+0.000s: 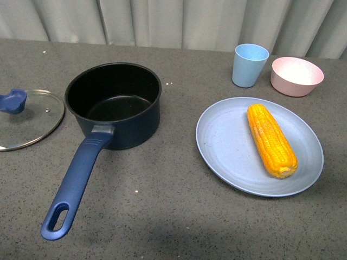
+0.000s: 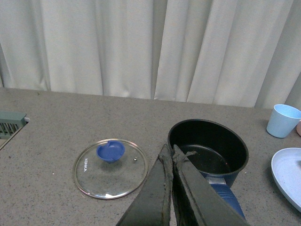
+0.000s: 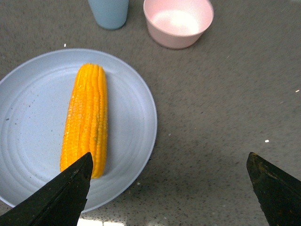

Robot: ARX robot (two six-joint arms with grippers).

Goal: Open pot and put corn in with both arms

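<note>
Right wrist view, right pincer [image 3: 170,154] spread wide, empty

Glass lid [image 1: 27,120], matt speckled countertop [image 1: 173,216]

the pot [image 1: 135,130] is dark navy outside and black inside, with a brighter blue handle. the corn [image 1: 271,140] is yellow-orange, lined with straight rows of kernels. the plate [image 1: 222,146] is pale blue, the cup [image 1: 250,65] light blue, the bowl [image 1: 295,86] pink. the lid [image 1: 38,124] is clear glass with a silver rim and blue knob. the table [image 1: 173,211] is grey with pale specks. the curtain [image 1: 162,21] is off-white. the left gripper [image 2: 171,149] is worn dark grey, the right gripper [image 3: 169,157] black.
</note>
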